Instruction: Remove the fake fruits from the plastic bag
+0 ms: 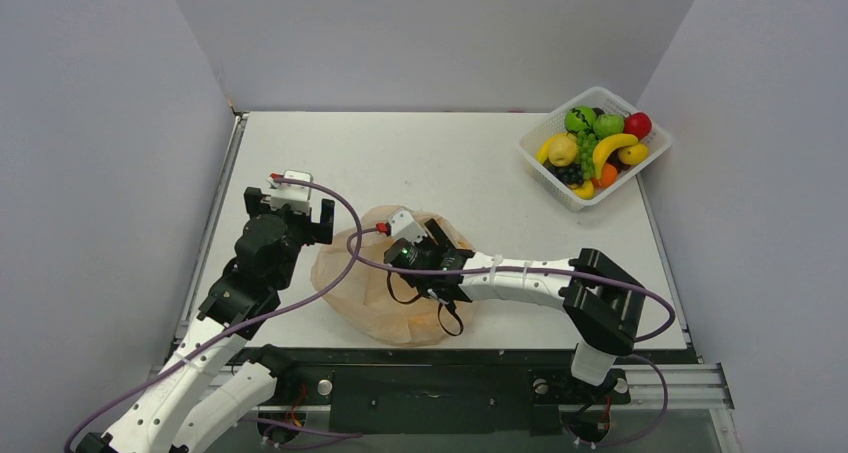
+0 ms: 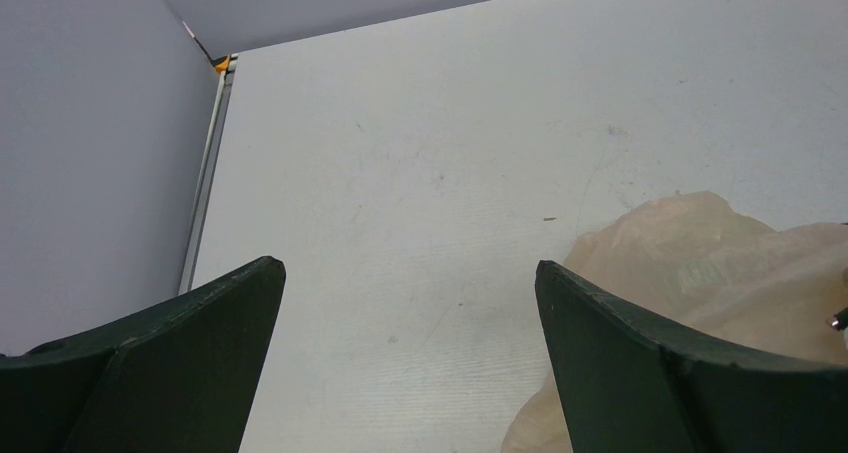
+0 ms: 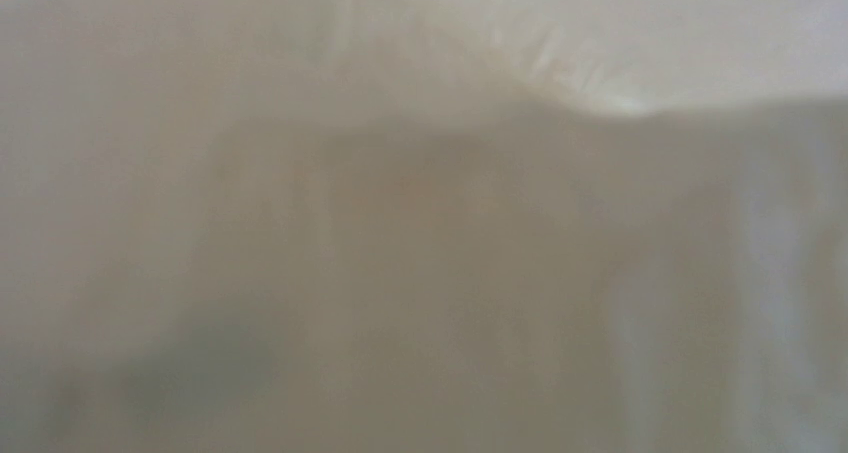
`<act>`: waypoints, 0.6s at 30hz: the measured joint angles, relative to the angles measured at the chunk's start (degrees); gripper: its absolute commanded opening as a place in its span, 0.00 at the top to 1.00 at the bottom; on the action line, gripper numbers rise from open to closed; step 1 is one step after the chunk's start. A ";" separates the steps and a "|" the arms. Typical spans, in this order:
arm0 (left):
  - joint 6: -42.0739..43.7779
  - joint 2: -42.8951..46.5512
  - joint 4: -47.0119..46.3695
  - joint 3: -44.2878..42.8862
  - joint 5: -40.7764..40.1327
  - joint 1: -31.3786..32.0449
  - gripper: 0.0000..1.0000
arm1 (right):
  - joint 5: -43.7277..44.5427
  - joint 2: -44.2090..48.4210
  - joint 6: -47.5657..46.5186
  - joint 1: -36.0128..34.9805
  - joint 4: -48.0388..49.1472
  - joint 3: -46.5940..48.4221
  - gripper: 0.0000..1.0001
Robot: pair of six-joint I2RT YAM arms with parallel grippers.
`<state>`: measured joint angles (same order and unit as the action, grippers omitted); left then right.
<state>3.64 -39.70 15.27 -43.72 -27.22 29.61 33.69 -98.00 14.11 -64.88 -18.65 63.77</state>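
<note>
L pincer spread, beside plastic bag.

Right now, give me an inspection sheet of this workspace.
Surface: white table, faint scuffs.
Job's things: plastic bag crumpled at the near middle; fake fruits piled in the basket, none seen in the bag.
Clutter: the white basket, far right corner.
Pincers: left pincer open over bare table left of the bag; right pincer buried in the bag, jaws hidden.
Cables: purple cables along both arms, looping over the bag.
Surroundings: grey walls on three sides.
</note>
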 measured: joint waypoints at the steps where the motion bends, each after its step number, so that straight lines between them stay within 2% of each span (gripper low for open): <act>1: 0.00 0.02 0.00 0.00 0.00 0.00 0.04 | 0.00 -0.04 0.02 0.63 0.00 0.00 0.30; 12: 0.00 0.11 0.00 0.00 0.04 0.02 0.04 | -2.51 -0.07 2.05 6.36 -0.07 0.00 0.31; 18: 0.00 0.04 0.00 0.00 0.04 0.00 0.03 | -3.15 -0.26 2.49 6.78 -0.04 0.00 0.31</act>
<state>3.64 -39.66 15.27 -43.72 -27.18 29.61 30.55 -98.26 16.60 -58.11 -18.70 63.77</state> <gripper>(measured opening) 0.965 0.693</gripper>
